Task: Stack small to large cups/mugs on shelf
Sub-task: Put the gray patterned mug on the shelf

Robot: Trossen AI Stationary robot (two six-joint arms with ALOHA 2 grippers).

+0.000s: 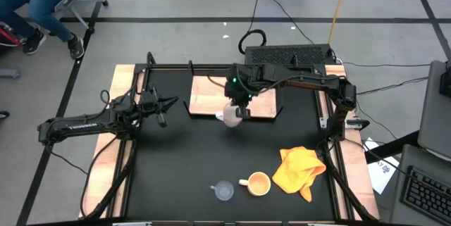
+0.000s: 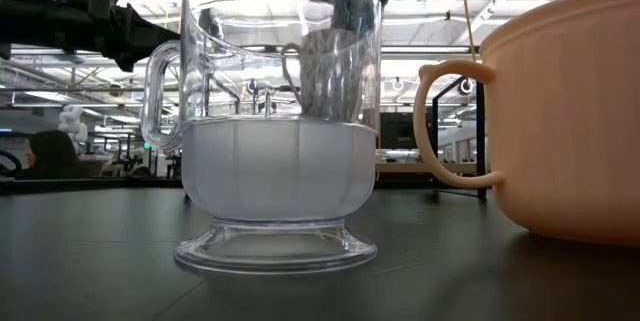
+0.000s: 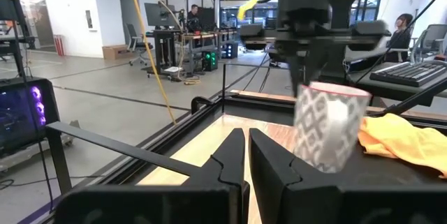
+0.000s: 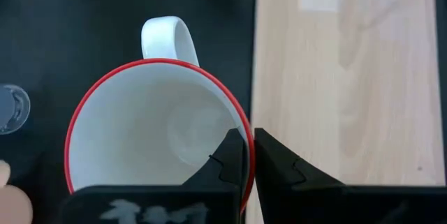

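The white mug (image 1: pixel 230 117) has a red rim and a grey-patterned wall (image 3: pixel 327 128). It hangs from my right gripper (image 4: pixel 249 155) over the near edge of the light-wood shelf (image 1: pixel 211 93). The right gripper is shut on the mug. The clear glass cup (image 1: pixel 224 191) and the orange-yellow mug (image 1: pixel 258 183) stand upright near the table's near edge, and both fill the low view (image 2: pixel 275 141) (image 2: pixel 570 111). My left gripper (image 1: pixel 166 106) is shut. It hovers left of the shelf and points toward it (image 3: pixel 247 155). My right gripper pinches the white mug's rim (image 4: pixel 241 123) about a quarter of the way round from the handle (image 4: pixel 167 37). One finger (image 4: pixel 227 155) is inside the mug and the other (image 4: pixel 276 155) is outside. The fingers come from above, pointing down. The mug hangs lifted clear and tilts a little.
An orange-yellow cloth (image 1: pixel 299 171) lies crumpled right of the orange-yellow mug. Black frame rails (image 1: pixel 169 66) run round the black tabletop. A keyboard (image 1: pixel 289 55) lies beyond the right edge. A wide stretch of tabletop lies between the shelf and the near cups.
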